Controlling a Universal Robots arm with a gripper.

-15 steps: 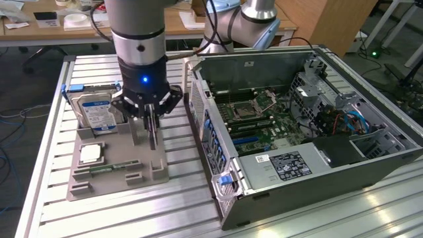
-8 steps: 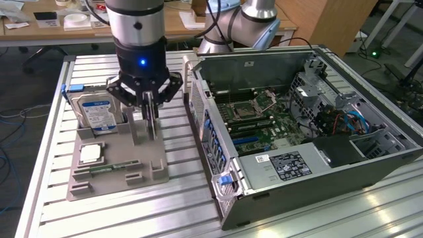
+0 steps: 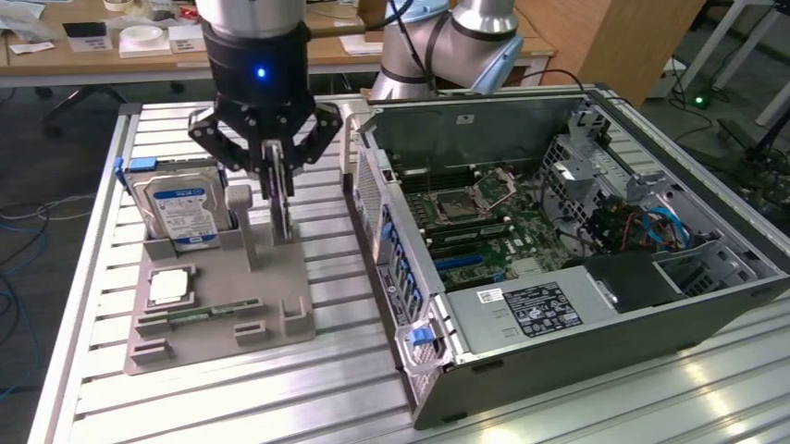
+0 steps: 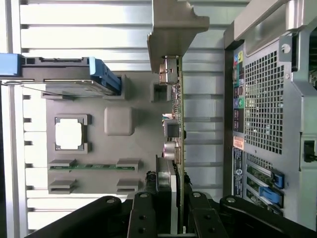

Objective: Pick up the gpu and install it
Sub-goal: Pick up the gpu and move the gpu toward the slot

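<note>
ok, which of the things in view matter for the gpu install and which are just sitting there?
Job: thin dark gpu card with silver bracket; black robot hand at it; open grey computer case.
Lying about: silver hard drive with blue-white label; square silver processor chip; slim green memory stick; grey parts tray.

The thin, green-edged gpu [image 4: 179, 126] is held upright in the gripper.

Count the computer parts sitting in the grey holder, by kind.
hard drive: 1
gpu: 0
processor chip: 1
memory stick: 1
Total: 3
</note>
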